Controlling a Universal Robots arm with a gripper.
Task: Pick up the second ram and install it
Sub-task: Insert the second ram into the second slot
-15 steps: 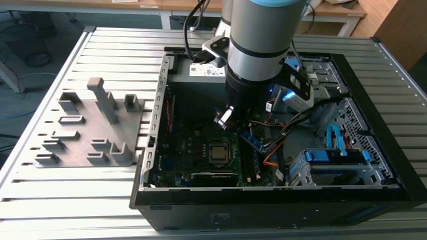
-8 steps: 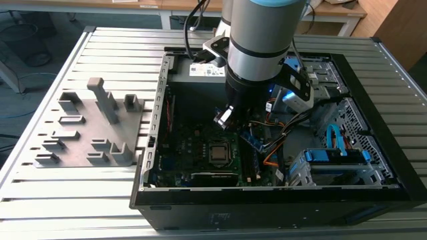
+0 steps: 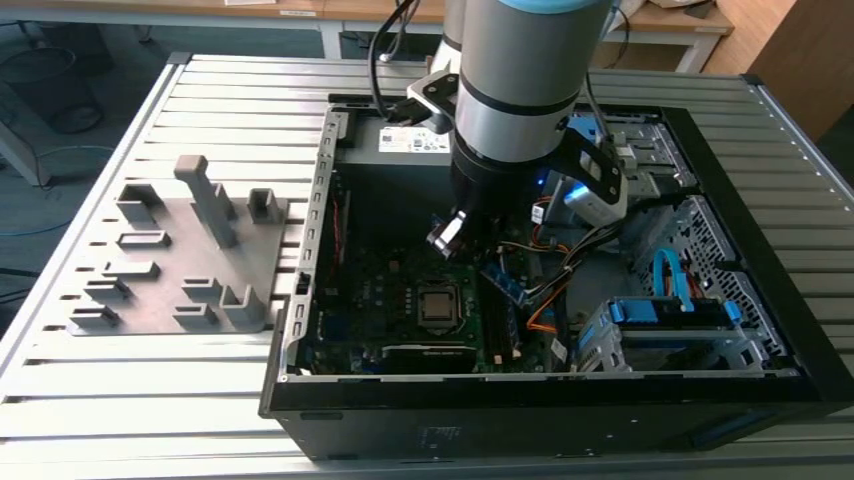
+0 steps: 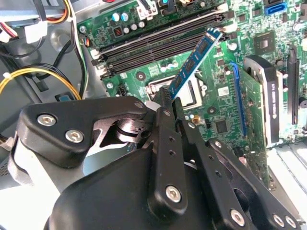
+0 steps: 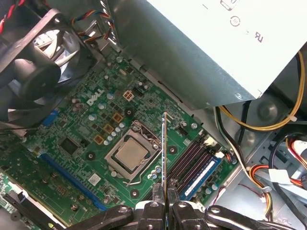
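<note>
Fingers [image 5: 157, 194] pinching second ram [image 5: 164, 153] (edge-on), above motherboard [image 5: 72, 129]

1. A slatted metal table [image 3: 160, 420] carries everything.
2. A grey plastic fixture [image 3: 174, 270] lies on it, toward the exterior view's left.
3. An open computer case [image 3: 534, 430] sits just beside the fixture, toward the exterior view's right.

Silver arm [image 3: 514, 80], black band, blue cap; black end effector [image 4: 170, 99], silver screws.

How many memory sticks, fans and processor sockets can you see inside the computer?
Memory sticks: 2, the second ram in the gripper and another stick seated in a slot
Fan: 1
Processor socket: 1
Total: 4
</note>
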